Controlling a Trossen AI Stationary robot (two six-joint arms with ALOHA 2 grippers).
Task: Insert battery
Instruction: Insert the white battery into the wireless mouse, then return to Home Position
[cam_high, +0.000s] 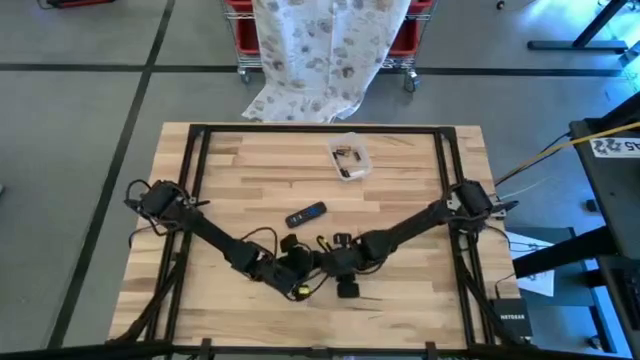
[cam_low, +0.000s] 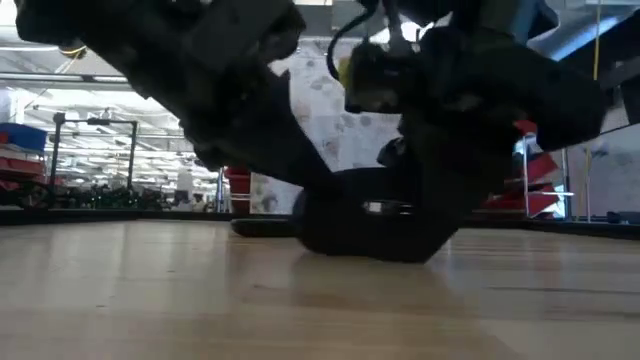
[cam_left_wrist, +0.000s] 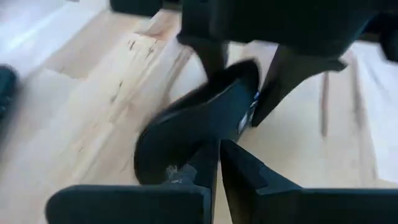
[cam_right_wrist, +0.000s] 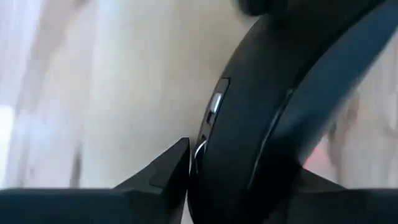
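A black computer mouse (cam_left_wrist: 199, 124) sits between my two grippers near the middle of the table's near half. My left gripper (cam_left_wrist: 217, 146) is shut at the mouse's near end. My right gripper (cam_right_wrist: 242, 168) comes from the opposite side and is shut on the mouse's other end (cam_right_wrist: 249, 124). In the high view both grippers meet at the mouse (cam_high: 315, 265). The battery shows in no view. My left gripper pinches the mouse's lower rim (cam_left_wrist: 186, 165) with its nearly closed fingertips, coming in low from the table's left. The fingers themselves hide the exact place of contact. The mouse stands tilted beyond the fingertips. My right gripper has the mouse's body between its two fingers, one finger (cam_right_wrist: 168, 168) against the side with the small button (cam_right_wrist: 214, 102). In the left wrist view its fingers (cam_left_wrist: 292, 68) straddle the mouse's far end from above. The mouse's underside seems to rest on the table (cam_low: 370, 240).
A dark remote control (cam_high: 306, 214) lies just beyond the grippers. A clear plastic tub (cam_high: 349, 156) with small items stands at the far middle. Bare wood lies to the left and right.
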